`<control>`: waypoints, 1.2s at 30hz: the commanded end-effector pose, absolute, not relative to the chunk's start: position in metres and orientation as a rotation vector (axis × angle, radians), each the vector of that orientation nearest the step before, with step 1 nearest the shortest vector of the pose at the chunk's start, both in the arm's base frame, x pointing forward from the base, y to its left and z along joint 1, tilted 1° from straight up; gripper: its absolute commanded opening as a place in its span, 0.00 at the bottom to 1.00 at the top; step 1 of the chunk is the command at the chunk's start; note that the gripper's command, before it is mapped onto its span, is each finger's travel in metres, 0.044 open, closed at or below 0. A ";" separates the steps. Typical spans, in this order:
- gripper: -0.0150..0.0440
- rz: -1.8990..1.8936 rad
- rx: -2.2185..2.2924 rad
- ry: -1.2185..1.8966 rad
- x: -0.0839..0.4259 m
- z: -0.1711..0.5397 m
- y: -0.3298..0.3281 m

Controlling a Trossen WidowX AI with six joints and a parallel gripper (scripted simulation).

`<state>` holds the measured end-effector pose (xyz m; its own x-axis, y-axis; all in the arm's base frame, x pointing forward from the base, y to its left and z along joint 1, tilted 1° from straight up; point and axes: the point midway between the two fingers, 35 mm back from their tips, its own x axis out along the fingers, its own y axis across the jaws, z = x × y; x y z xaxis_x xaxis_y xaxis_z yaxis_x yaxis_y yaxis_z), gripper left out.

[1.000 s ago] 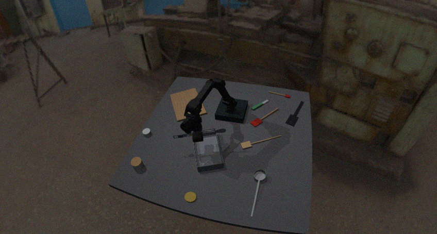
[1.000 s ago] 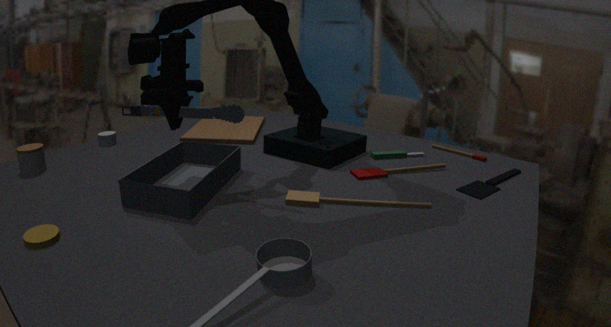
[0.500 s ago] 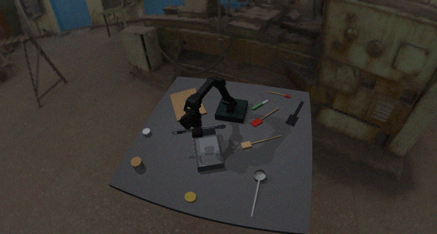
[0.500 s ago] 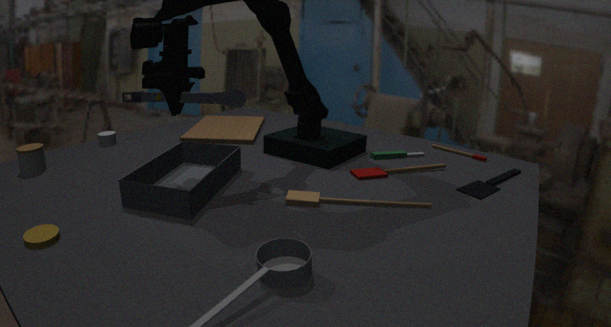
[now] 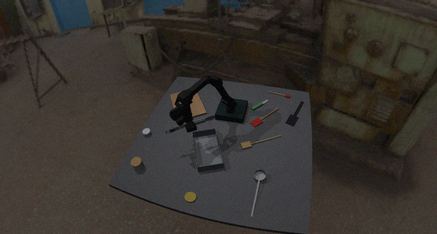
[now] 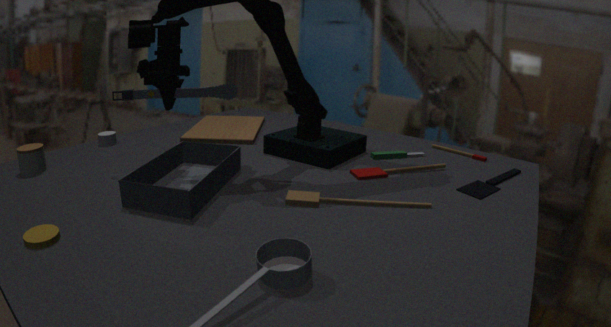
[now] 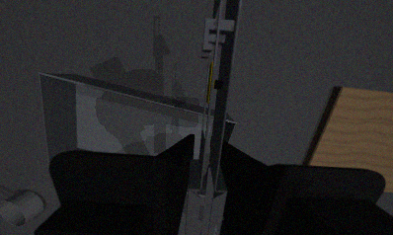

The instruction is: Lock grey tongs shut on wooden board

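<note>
My gripper (image 5: pixel 187 126) (image 6: pixel 168 106) (image 7: pixel 202 139) points down and is shut on the grey tongs (image 6: pixel 201 92) (image 7: pixel 228 59). The tongs hang in the air, nearly level, well above the table. Their ringed hinge end is at the left and their broad tips at the right in the exterior view. Their two arms lie close together. The state of the lock inside the hinge cannot be seen. The roasting tin (image 5: pixel 211 167) (image 6: pixel 155 199) (image 7: pixel 61 118) stands below, in front of the gripper. The wooden board (image 5: pixel 198 104) (image 6: pixel 222 129) (image 7: pixel 368 133) lies flat behind it, with nothing on it.
The arm's dark base (image 5: pixel 231 114) (image 6: pixel 315 147) stands right of the board. A small white-topped pot (image 5: pixel 146 131) (image 6: pixel 106 138) and a tan-lidded jar (image 5: pixel 136 162) (image 6: pixel 31 160) stand at the left. Several long-handled utensils lie to the right. A long-handled pan (image 5: pixel 259 175) (image 6: pixel 284 277) stands in front.
</note>
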<state>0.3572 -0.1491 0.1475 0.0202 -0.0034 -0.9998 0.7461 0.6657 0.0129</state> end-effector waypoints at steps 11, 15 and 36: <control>0.00 -0.448 0.443 1.500 0.325 0.149 -0.214; 0.00 -0.389 0.380 1.511 0.313 0.149 -0.232; 0.00 -0.071 0.049 1.549 0.239 0.150 -0.311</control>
